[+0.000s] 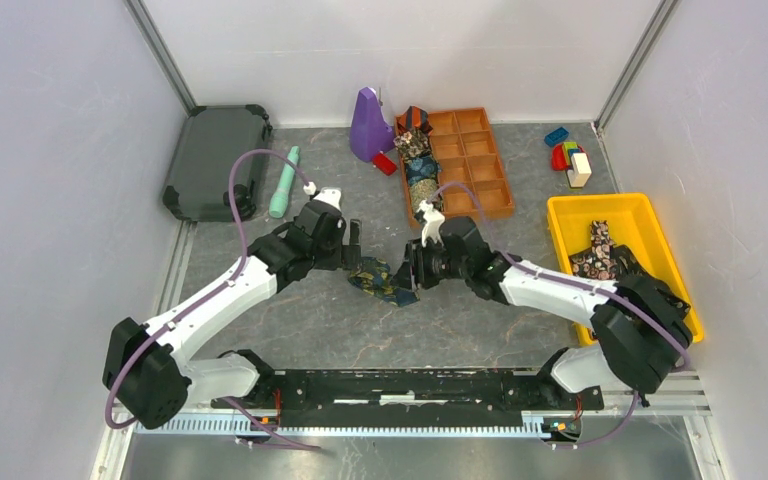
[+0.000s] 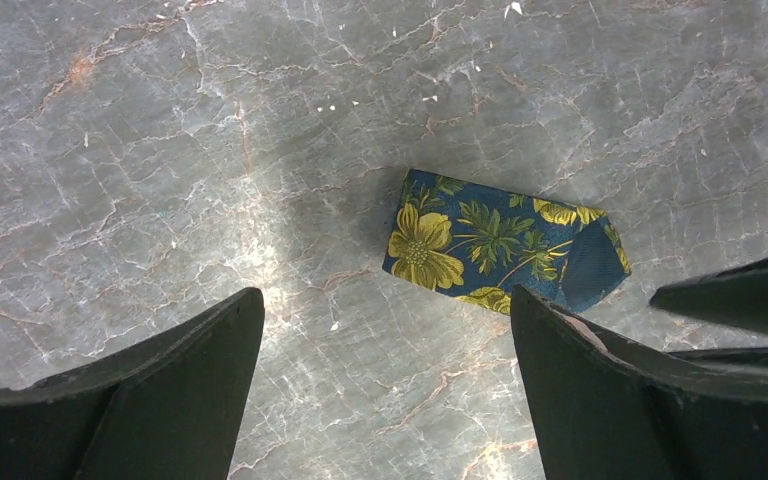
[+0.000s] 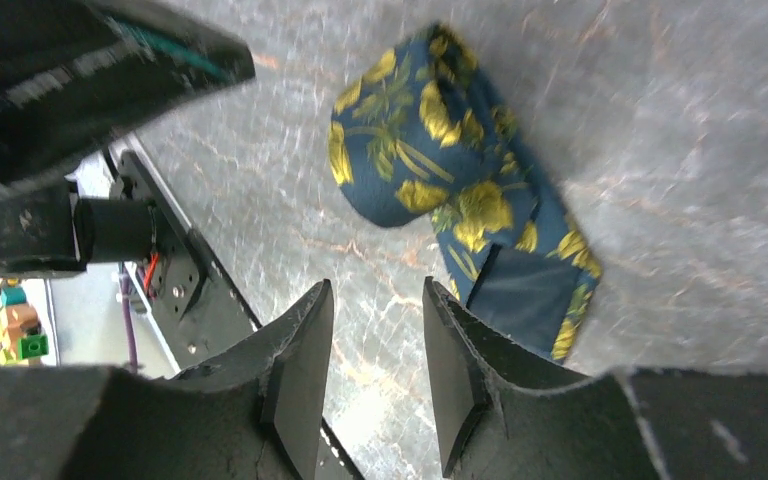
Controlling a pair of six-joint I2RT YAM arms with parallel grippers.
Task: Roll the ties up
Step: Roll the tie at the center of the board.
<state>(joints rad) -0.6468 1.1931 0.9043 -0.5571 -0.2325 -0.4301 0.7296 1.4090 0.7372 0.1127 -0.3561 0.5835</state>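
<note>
Flanking the tie (image 1: 378, 277), both arms (image 1: 245, 280) (image 1: 540, 287), seemingly low.

Black-and-white arms (image 1: 225, 290), purple cables (image 1: 257, 152)

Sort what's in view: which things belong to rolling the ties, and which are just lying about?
Job: navy-gold floral tie; ties in the orange tray; patterned tie in the yellow bin.
Lying about: mint-green stick; dark case; purple object; toy blocks.

Grey marble table (image 1: 340, 325) — navy-gold tie (image 1: 378, 278), dark case (image 1: 215, 160), mint stick (image 1: 285, 183), orange tray (image 1: 490, 185), yellow bin (image 1: 610, 200).
</note>
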